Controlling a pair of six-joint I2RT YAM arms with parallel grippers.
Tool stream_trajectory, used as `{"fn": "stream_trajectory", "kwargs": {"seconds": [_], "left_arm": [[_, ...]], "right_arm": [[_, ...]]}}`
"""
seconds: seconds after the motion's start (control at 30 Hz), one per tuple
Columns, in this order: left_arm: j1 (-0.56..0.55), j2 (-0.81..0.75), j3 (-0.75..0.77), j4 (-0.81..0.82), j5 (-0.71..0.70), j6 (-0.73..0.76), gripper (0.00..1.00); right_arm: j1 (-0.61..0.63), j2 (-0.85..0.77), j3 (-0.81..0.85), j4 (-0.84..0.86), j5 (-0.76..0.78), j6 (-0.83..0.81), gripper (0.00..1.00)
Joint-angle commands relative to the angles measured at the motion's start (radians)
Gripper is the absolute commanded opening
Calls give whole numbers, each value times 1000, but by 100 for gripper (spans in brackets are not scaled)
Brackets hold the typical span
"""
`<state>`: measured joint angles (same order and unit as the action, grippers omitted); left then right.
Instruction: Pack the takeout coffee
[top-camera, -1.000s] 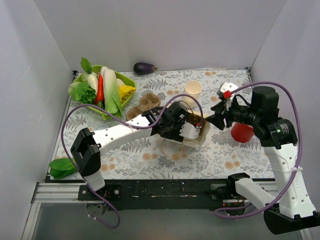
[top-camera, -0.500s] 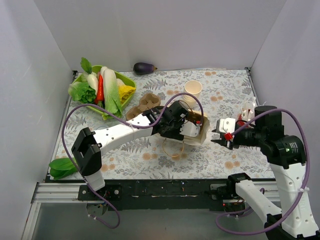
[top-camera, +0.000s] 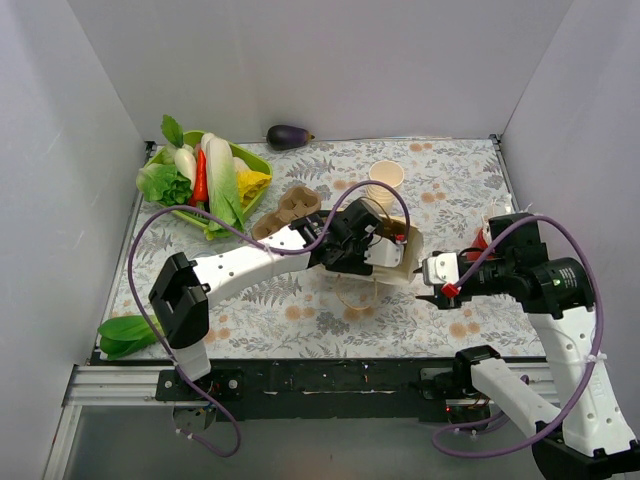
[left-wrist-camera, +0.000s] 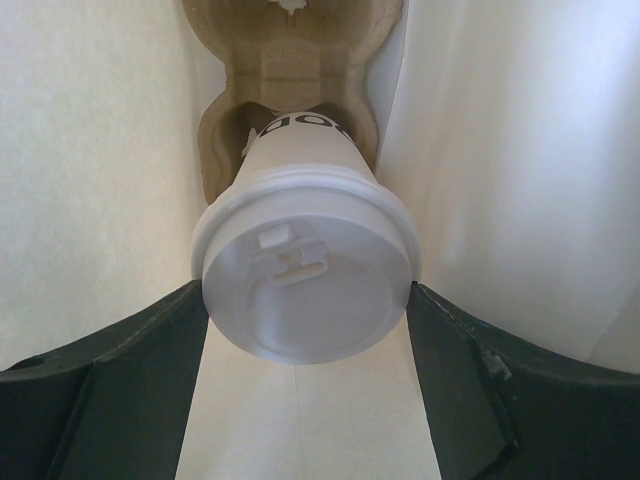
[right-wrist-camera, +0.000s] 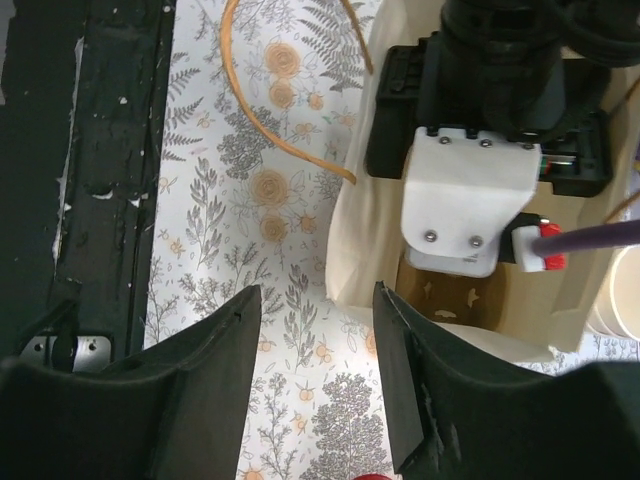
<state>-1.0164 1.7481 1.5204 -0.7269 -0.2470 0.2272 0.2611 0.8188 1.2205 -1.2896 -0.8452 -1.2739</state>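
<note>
Far left: a tray of vegetables at the back of the table and a loose green leaf at the near edge, both well apart from the work.
Back wall: a dark aubergine, alone.
Left of centre: a cardboard cup carrier lying on the floral tablecloth.
Centre: a cream paper bag standing open, with the left arm reaching into its mouth.
Takeout coffee: inside the bag, white lid facing up toward the wrist camera. The cup leans, and its base meets 1 pocket of a second carrier at the bag's bottom. Whether it is fully seated cannot be told.
Left gripper: jaws spread wide, 1 finger on each side of the lid. Both look to be touching the rim, so it appears to hold the cup.
Behind the bag: a stack of lidless cups, apart from both arms.
Right of the bag: the right gripper, high and just beside the bag's wall. Its jaws are parted around bare tablecloth and the bag's near corner, gripping nothing.
Step in hand: most likely settling the cup into its pocket.
Doing it well: bring the cup upright over the pocket, then lower it straight until the base sits flat. Let go only after that, and lift straight out so the fingers miss the bag walls.
Helping hand: the right gripper is placed to steady the bag wall if it sags inward.
Risk: squeezing the rim harder could pop the lid, and letting go while the cup leans could tip it.
</note>
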Motion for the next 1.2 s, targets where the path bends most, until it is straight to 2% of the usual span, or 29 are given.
{"fn": "stream_trajectory", "kwargs": {"seconds": [0.0, 0.27, 0.4, 0.53, 0.83, 0.93, 1.03, 1.07, 1.17], "left_arm": [[10, 7, 61, -9, -8, -46, 0], [18, 36, 107, -45, -6, -78, 0], [21, 48, 122, -60, -2, -83, 0], [29, 56, 139, -74, 0, -85, 0], [42, 70, 164, -98, 11, -111, 0], [47, 71, 167, -105, 14, -118, 0], [47, 71, 164, -106, 14, -121, 0], [47, 71, 164, -108, 14, -121, 0], [47, 65, 156, -108, 12, -120, 0]], "right_arm": [[32, -12, -36, 12, 27, -68, 57], [113, -63, -182, 243, 159, 13, 54], [165, -69, -225, 410, 256, 108, 53], [220, -35, -245, 495, 330, 177, 51], [400, -6, -299, 556, 423, 245, 47], [447, 11, -319, 579, 474, 280, 43], [498, 26, -326, 627, 537, 320, 31], [506, 31, -323, 628, 543, 326, 24], [524, 31, -314, 641, 570, 344, 19]]}}
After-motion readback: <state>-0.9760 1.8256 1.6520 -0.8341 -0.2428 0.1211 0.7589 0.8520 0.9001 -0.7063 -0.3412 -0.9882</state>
